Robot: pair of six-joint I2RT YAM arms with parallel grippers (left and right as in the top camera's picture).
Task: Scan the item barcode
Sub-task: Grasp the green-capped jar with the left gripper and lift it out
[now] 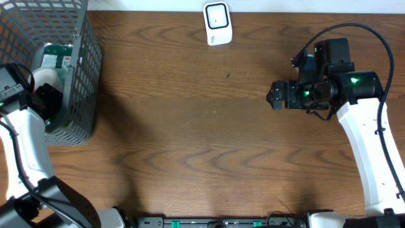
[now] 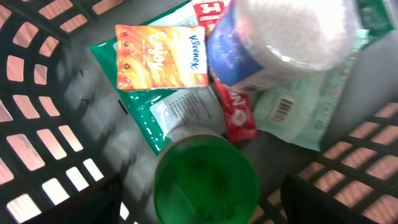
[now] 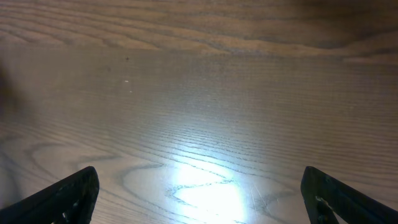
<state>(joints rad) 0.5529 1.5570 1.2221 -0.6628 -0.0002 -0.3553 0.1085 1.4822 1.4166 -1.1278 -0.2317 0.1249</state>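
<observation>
Hovering over basket, left claw agape, empty — orange pack seemingly reads Kleenex; right claw likewise.

Brown wood-grain table; grey mesh basket set at left edge, white barcode scanner placed at far edge.

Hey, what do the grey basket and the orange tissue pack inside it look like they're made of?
Grey lattice basket: probably moulded plastic, matte; its bars look flat and thick rather than wiry. Orange rectangular Kleenex tissue pack: thin plastic film, faintly glossy, going by its soft printed wrapper.
</observation>
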